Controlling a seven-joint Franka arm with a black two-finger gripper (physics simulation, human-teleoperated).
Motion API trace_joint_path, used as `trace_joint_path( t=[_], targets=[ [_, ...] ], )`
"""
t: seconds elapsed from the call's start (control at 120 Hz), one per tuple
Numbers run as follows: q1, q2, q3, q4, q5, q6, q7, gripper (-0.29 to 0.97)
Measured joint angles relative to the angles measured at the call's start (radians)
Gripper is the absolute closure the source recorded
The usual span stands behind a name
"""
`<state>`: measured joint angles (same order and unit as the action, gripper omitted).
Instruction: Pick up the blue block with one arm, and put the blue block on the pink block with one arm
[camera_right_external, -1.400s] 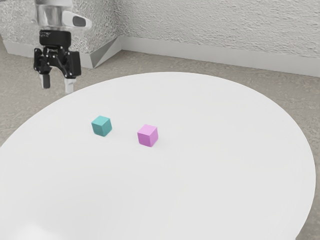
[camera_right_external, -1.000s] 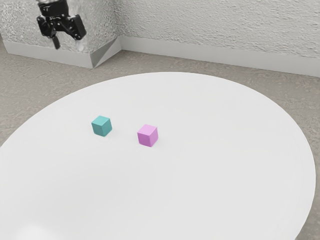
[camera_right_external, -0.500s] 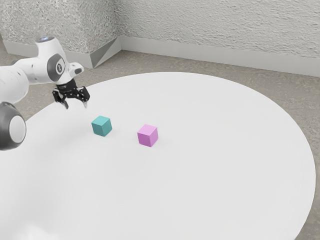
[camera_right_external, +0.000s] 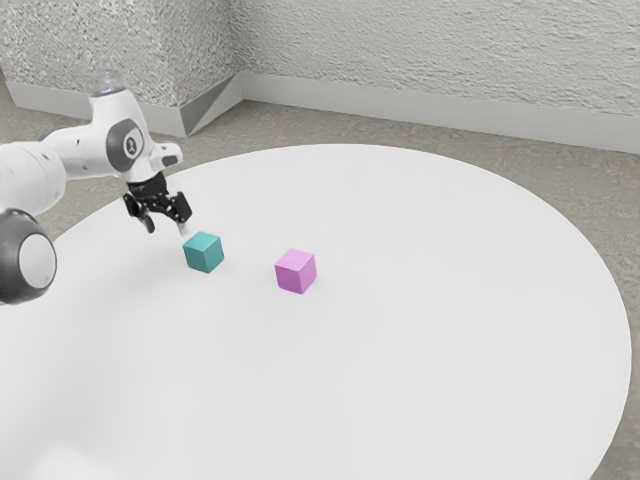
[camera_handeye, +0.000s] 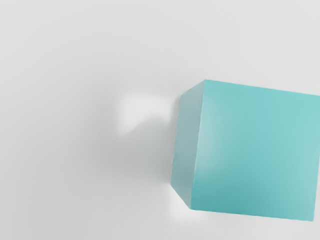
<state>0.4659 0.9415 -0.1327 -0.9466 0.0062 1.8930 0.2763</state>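
Table (camera_right_external: 420, 330): blue block (camera_right_external: 203, 252) beside end effector (camera_right_external: 168, 225)

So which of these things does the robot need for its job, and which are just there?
Needed: blue block, pink block, gripper.
Just there: white table, grey floor, wall.

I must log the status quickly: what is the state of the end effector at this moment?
End effector: open, holding nothing; it hangs close to the blue block, which sits on the table.
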Motion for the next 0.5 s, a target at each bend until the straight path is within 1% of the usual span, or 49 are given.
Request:
trace_joint_path(
  t=[0.092, 0.242, 0.5],
  targets=[
    [-0.004, 0.024, -0.034, 0.026, 0.024, 0.002, 0.031, 0.0],
    [-0.006, 0.036, -0.06, 0.031, 0.064, 0.012, 0.082, 0.0],
    [-0.011, 0.079, -0.095, 0.07, 0.084, 0.044, 0.165, 0.0]
  ],
)
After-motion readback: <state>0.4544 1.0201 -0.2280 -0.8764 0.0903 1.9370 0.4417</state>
